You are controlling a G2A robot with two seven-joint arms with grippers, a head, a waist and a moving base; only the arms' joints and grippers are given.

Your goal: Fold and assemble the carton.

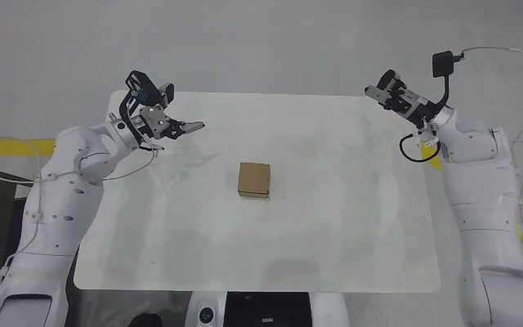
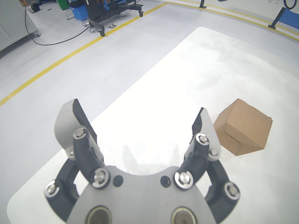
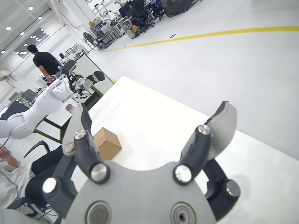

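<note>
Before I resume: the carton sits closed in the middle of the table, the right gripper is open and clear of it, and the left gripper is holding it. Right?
No. The left wrist view shows the left gripper open and empty, apart from the carton. The rest is right.

The white worktop [image 1: 343, 237] has rounded corners and a faintly cloudy, smudged surface. A small brown cardboard carton [image 1: 254, 180] sits near its middle, closed up into a box and resting flat, well apart from every edge. A flap seam shows on one side face.
</note>
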